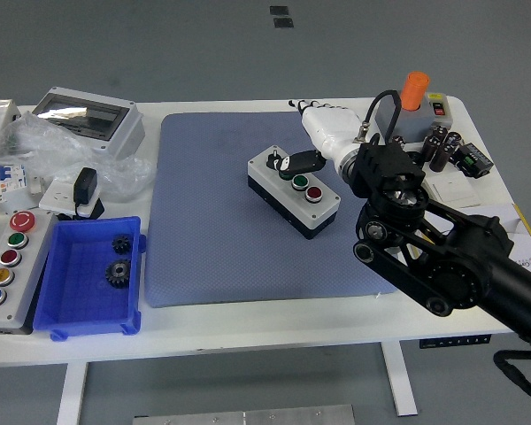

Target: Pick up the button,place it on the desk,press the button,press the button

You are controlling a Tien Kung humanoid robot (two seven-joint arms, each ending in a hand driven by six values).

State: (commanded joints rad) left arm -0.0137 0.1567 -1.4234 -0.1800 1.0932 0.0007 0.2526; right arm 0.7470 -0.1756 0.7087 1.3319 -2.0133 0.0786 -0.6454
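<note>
A grey button box [288, 197] with a black base lies at an angle on the blue mat [212, 239] in mid-table. Its top carries a black knob [273, 164], a green button [299, 183] and a red button [314, 193]. My right arm comes in from the lower right, and its white-and-black hand [303, 162] rests on the box top between the knob and the green button. The hand hides part of the box's far edge. My left arm is out of view.
A blue bin [71, 305] with two black gears and a grey multi-button panel [25, 288] sit at the left front. A grey enclosure [88, 119], plastic bags and a white socket [66, 197] lie behind. A box with an orange cap [416, 88] and black cylinders [442, 146] stand at the right.
</note>
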